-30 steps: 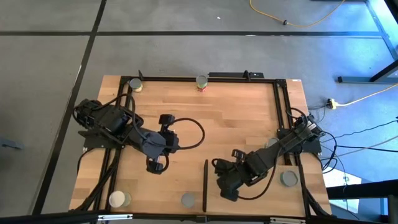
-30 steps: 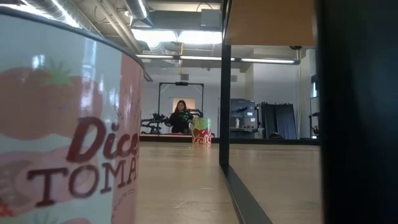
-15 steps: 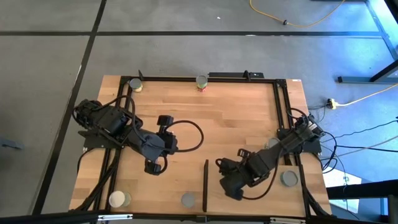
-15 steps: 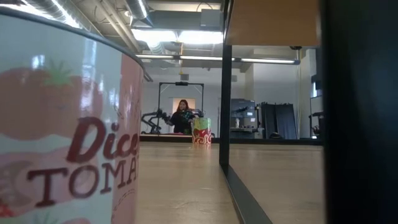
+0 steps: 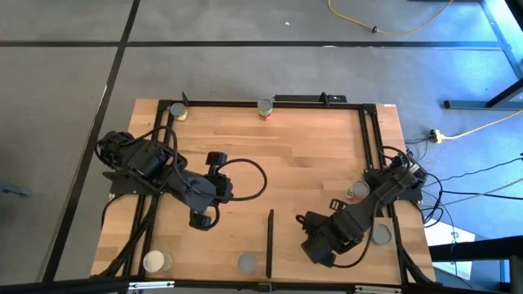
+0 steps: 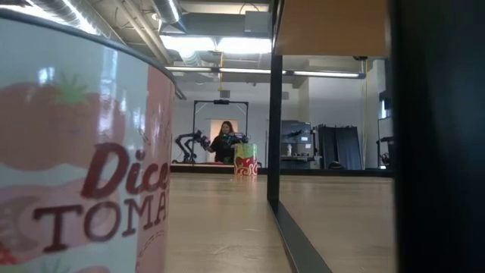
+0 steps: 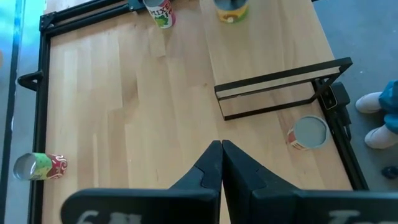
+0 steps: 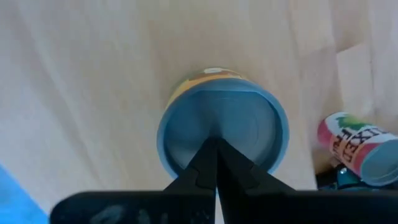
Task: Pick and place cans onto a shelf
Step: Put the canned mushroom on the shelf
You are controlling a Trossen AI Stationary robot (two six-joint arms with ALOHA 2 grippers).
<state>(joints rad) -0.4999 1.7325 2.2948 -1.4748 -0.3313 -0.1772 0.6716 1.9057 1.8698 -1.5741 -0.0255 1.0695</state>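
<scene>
The shelf [image 5: 283, 263] is a light-wood panel at the near right, edged by a black strip [image 5: 270, 242]; it also shows in the left wrist view [image 7: 273, 43]. My right gripper [image 5: 315, 247] is shut over the shelf; in its wrist view its fingertips [image 8: 214, 146] stand over a yellow-sided can's grey top [image 8: 249, 124], beside a red-and-green can [image 8: 357, 149] standing upright. My left gripper [image 5: 199, 219] is shut and empty over the table's middle left [image 7: 221, 146]. Other cans stand at the far edge [image 5: 177, 110] [image 5: 264, 108] and the near edge [image 5: 154, 261] [image 5: 247, 263]. My right gripper's shut fingertips point down at the top of the yellow-sided can [image 8: 205, 127]. I cannot tell whether they touch it.
Two cans [image 5: 355, 189] [image 5: 382, 235] sit by the right arm's base, the second partly under the arm. A large tomato can [image 6: 83, 152] fills the low view's left; the shelf's black post [image 6: 274, 114] rises at its middle. A person [image 6: 225, 140] is in the room behind.
My right gripper has gone toward the table's right edge, over the shelf. Its arm now covers part of the can near its base and has uncovered the can beside it.
</scene>
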